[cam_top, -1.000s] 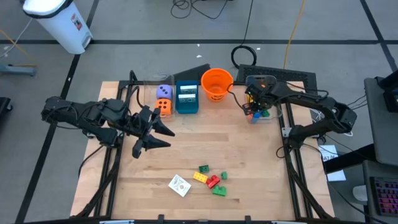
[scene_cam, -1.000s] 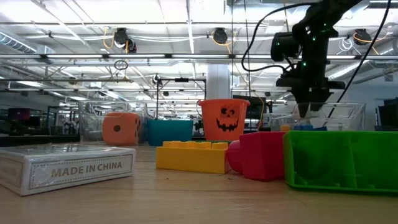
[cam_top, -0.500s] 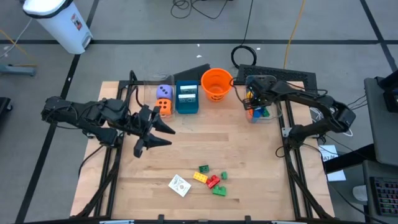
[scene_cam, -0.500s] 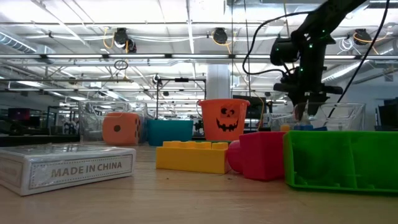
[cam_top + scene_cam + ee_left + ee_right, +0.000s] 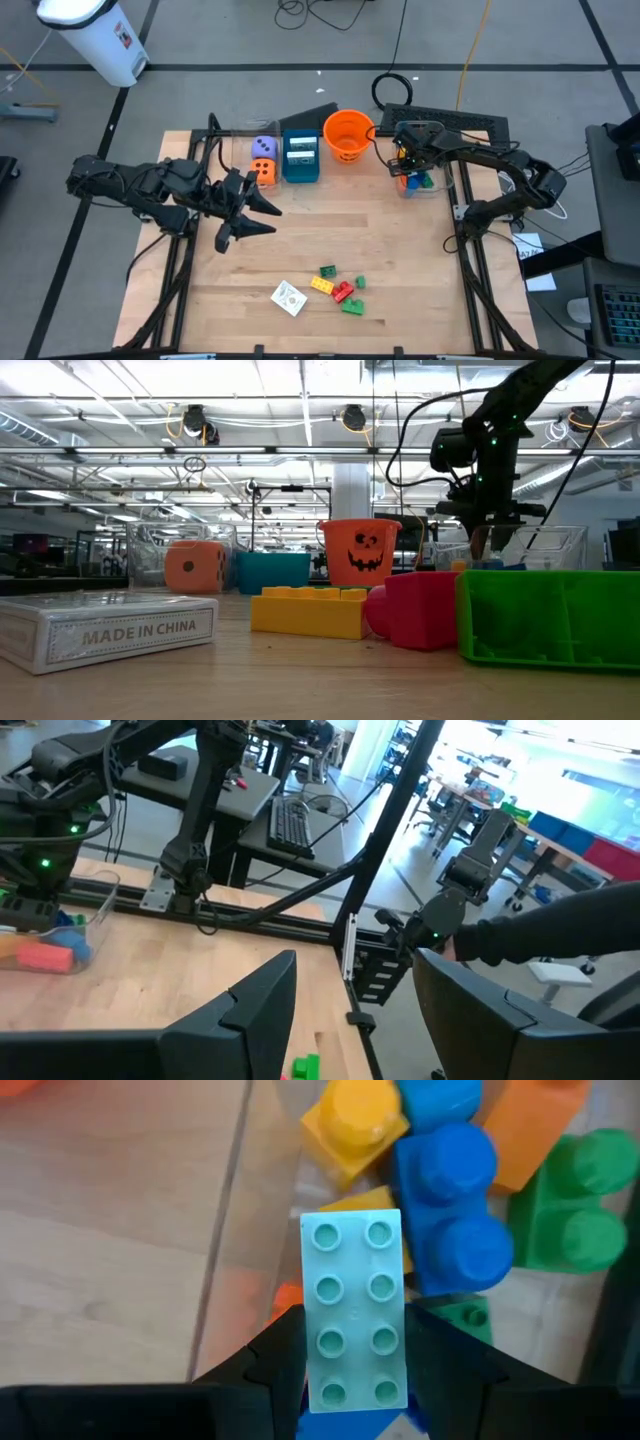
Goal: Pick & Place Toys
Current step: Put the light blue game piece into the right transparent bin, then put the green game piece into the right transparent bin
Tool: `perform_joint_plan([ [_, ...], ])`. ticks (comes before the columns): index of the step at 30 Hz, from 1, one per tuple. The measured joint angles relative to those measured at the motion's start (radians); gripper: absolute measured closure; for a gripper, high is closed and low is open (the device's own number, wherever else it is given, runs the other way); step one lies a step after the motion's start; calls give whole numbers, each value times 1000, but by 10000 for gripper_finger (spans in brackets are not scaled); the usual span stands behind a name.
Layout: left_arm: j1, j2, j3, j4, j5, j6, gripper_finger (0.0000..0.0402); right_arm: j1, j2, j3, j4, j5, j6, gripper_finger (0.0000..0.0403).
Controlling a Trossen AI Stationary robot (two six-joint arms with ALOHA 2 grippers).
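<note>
- So, my right gripper [image 5: 355, 1342] is clamped on a pale mint-green plastic building brick with eight studs [image 5: 354, 1312], pinched by its long sides so the studded face stays up and it can fall flat.
- I hold it inside the clear plastic bin [image 5: 425, 187] at about two o'clock on the wooden table [image 5: 400, 250], because that is where the sorted bricks already lie: blue round-studded bricks [image 5: 450, 1205], a yellow brick [image 5: 355, 1120], a green brick [image 5: 565, 1215] and an orange one [image 5: 530, 1125].
- My left gripper [image 5: 250, 215] waits near nine o'clock with its fingers apart and nothing between them, pointing toward the table's middle and clear of my right arm's reach.
- Toys not yet sorted lie around six o'clock: a cluster of small green, yellow and red plastic bricks [image 5: 340, 288] and a flat white card pack [image 5: 288, 297] just beside them. The orange die [image 5: 265, 173] and purple die [image 5: 264, 148] sit near eleven o'clock beside the teal box [image 5: 301, 158], with the orange plastic bucket [image 5: 348, 135] at twelve.
- Only my right wrist view shows the mint brick and the grip; from above, my own arm hides it.
- The low view shows the gripper reaching below the bin's rim, down inside above the bricks, though I cannot tell the gap.
</note>
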State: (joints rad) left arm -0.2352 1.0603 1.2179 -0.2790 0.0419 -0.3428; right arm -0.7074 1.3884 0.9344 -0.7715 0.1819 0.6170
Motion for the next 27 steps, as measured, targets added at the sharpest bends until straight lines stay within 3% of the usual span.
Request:
perform_joint_plan([
  [6, 0, 0, 0, 0, 0, -1, 190, 0, 0, 0, -1, -1, -11, 256],
  [19, 0, 0, 0, 0, 1, -12, 190, 0, 0, 0, 4, -2, -46, 199],
  [27, 0, 0, 0, 23, 1, -19, 190, -5, -45, 0, 4, -4, -64, 198],
])
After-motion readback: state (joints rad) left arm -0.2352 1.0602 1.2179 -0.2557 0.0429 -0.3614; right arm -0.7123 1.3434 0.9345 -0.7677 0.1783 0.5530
